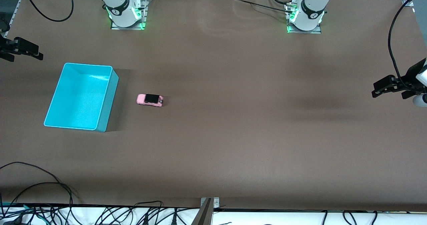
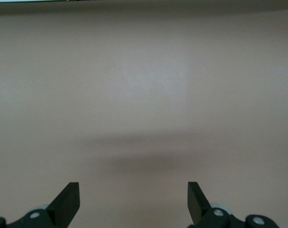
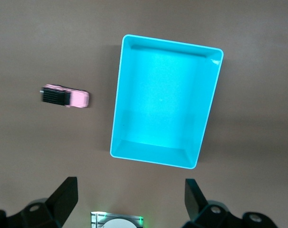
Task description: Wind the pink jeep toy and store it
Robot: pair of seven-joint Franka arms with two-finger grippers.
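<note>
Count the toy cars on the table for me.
1. The pink jeep toy sits on the brown table beside the cyan bin, toward the right arm's end. Nothing shows inside the bin.

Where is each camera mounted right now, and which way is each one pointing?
Front view: high, facing the robots; both bases along its top, right gripper and left gripper at the table's ends.
Left wrist view: on the left arm, looking down at bare table; its open fingers show.
Right wrist view: on the right arm, looking down at the cyan bin and pink jeep toy; open fingers show.
Shared: front and right wrist views both show bin and jeep.
</note>
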